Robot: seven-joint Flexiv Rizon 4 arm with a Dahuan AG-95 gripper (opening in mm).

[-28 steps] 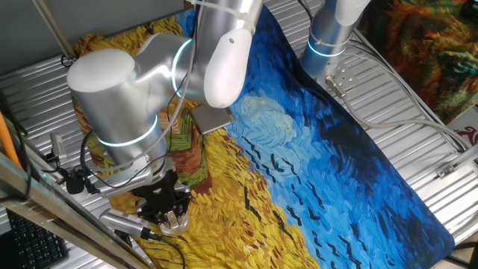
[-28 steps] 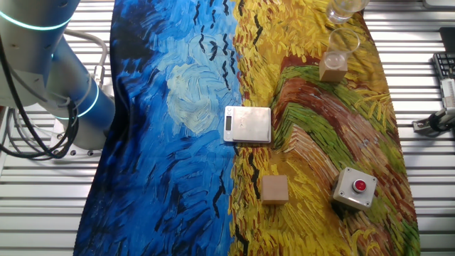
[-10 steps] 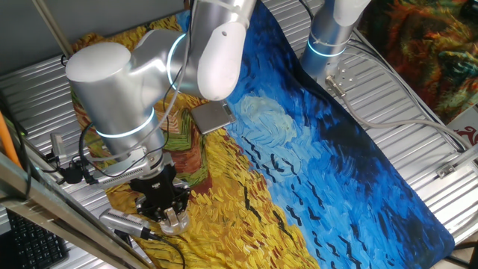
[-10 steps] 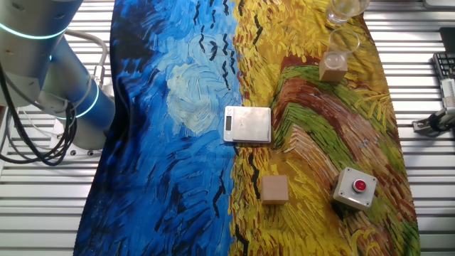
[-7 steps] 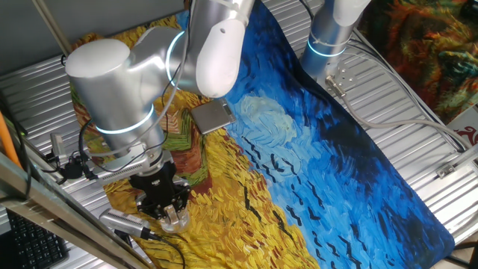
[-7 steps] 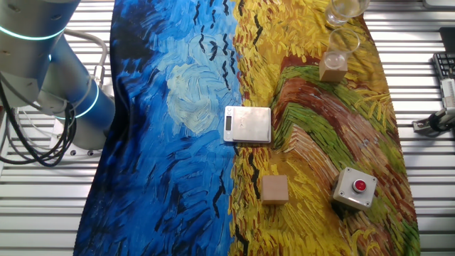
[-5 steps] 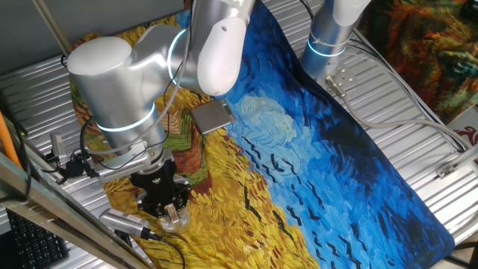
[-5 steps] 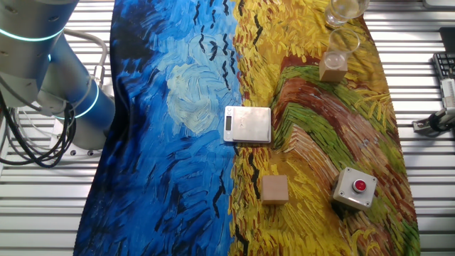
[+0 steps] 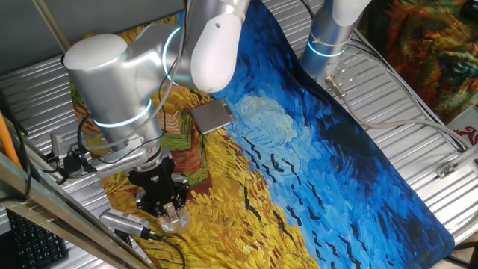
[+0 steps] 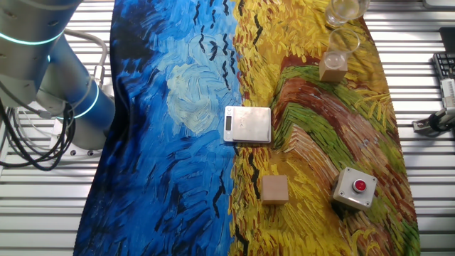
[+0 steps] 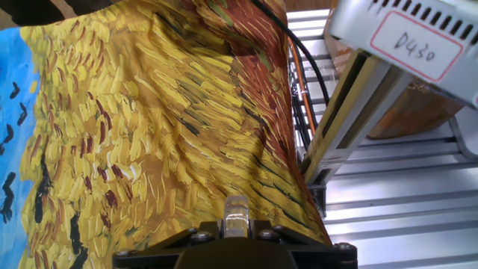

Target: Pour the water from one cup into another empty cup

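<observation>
- Painted cloth, blue on the right and yellow on the left, covers a ribbed metal table in one fixed view.
- At the lower left the silver arm reaches down, with the black gripper well above the yellow edge of the cloth.
- A clear glassy thing, likely the tumbler, shows by the fingers. I cannot tell whether they press on it.
- A grey scale lies left of centre on the cloth.
- From the other fixed view the cloth runs blue on the left, yellow on the right.
- The tumbler stands at the top edge, right of centre, cut off by the frame. The water cannot be made out.
- The clear cup is just below the tumbler in the frame, right above the upper block.
- The scale is at centre.
- The lower block and the red button box sit lower right.
- The arm fills the upper left. The gripper is out of frame.
- Hand view: yellow cloth fills the left and centre, with table slats at the lower right.
- The gripper shows only as a black body at the bottom edge, with a clear glassy piece at its middle. The finger spread cannot be told.
</observation>
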